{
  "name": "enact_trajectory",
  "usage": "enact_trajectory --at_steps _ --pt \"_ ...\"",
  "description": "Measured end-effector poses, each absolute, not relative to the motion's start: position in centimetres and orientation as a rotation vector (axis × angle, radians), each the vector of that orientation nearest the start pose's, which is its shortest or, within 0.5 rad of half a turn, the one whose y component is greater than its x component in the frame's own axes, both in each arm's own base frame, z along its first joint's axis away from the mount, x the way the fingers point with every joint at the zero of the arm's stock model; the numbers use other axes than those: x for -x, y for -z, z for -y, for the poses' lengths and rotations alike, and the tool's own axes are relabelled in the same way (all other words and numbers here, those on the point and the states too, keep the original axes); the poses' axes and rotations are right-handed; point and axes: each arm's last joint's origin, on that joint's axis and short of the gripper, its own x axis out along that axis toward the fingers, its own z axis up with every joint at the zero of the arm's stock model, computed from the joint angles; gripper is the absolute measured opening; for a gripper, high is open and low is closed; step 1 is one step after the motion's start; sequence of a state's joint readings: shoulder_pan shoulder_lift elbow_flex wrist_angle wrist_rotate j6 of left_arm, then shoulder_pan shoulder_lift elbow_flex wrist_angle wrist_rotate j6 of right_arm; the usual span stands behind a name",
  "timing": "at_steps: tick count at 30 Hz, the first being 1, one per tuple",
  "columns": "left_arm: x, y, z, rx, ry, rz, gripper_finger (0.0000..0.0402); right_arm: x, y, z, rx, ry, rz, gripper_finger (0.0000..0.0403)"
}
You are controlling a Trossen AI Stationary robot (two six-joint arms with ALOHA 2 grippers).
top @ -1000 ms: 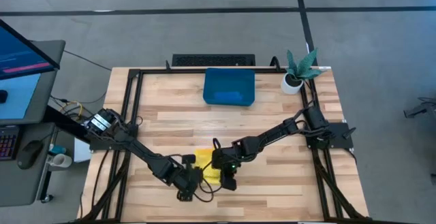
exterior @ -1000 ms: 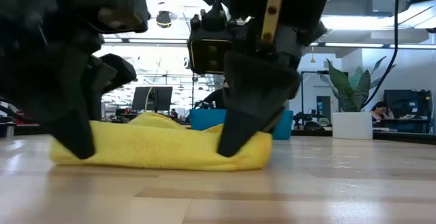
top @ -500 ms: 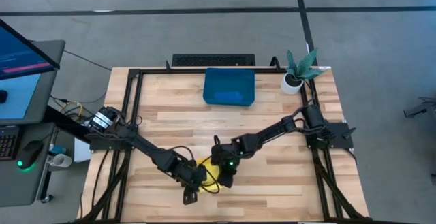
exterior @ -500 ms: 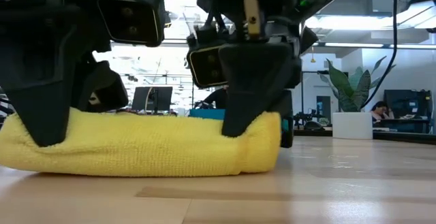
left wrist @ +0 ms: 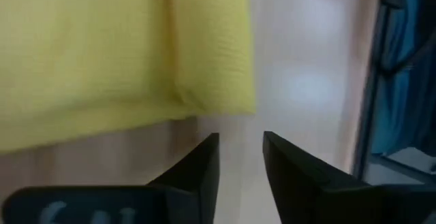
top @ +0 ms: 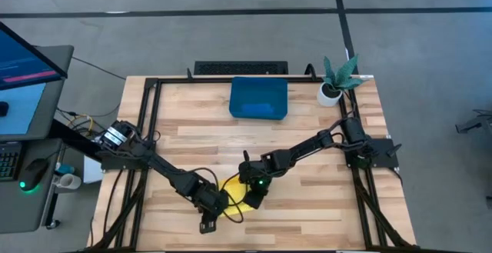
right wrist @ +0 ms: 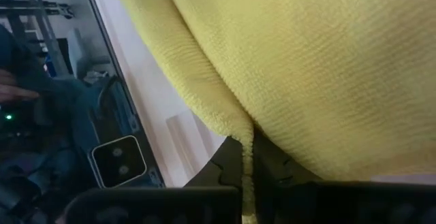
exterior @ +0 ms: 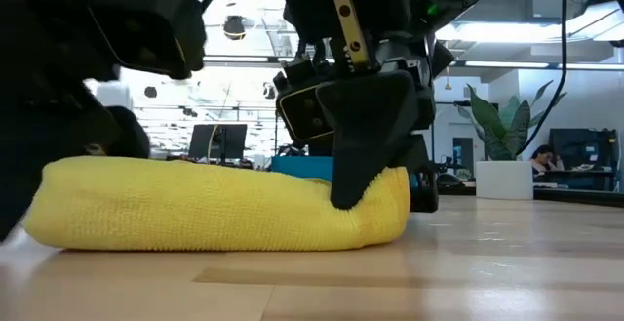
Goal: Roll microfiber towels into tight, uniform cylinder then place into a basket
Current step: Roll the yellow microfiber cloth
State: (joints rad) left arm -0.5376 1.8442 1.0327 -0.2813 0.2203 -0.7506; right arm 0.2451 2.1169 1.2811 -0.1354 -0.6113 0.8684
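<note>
A yellow microfiber towel [exterior: 214, 204], folded into a thick pad, lies lengthwise on the wooden table near its front edge [top: 234, 191]. My right gripper [right wrist: 245, 176] is shut on the cloth at the pad's right end [exterior: 375, 189]. At the pad's left end stands my left gripper [left wrist: 238, 149], open, with bare table between its fingers and the towel [left wrist: 136, 54] just beyond them. The dark blue basket [top: 259, 99] stands at the table's far side, behind the pad in the low view. My right gripper pinches a thin fold or edge of the yellow cloth [right wrist: 244, 149] between its two fingers, near the pad's right end. The fingers slant down from the table's far right side. The pad rests on the table along its whole length, bulging above the fingers.
A small white pot with a green plant [top: 332, 84] stands at the far right corner. A black frame rail [top: 146, 130] runs along the table's edges. Bare wood lies between the pad and the basket. A monitor and desk [top: 27, 84] stand beyond the table's left edge.
Both wrists have rolled, and the yellow towel still lies near the front edge. My left gripper's finger, which lay on the pad's left end, has come off it and stands beside it.
</note>
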Motion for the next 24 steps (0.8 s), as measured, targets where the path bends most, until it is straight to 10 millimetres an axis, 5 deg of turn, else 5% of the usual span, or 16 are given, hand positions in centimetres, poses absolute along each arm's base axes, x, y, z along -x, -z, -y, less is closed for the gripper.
enact_trajectory --at_steps 7,18,24 --pt "-29.2 -13.8 19.1 0.36 0.288 -1.28 0.0116 -40.2 -11.2 -11.6 -0.927 -0.308 -1.269 0.0019" --pt "-28.4 -17.2 23.8 0.001 0.287 -1.053 0.0076 -40.3 -11.3 -11.5 -0.924 -0.307 -1.257 0.0019" --pt "-29.7 -17.1 22.9 -0.146 0.193 -0.936 0.005 -40.3 -11.3 -11.6 -0.917 -0.313 -1.256 0.0025"
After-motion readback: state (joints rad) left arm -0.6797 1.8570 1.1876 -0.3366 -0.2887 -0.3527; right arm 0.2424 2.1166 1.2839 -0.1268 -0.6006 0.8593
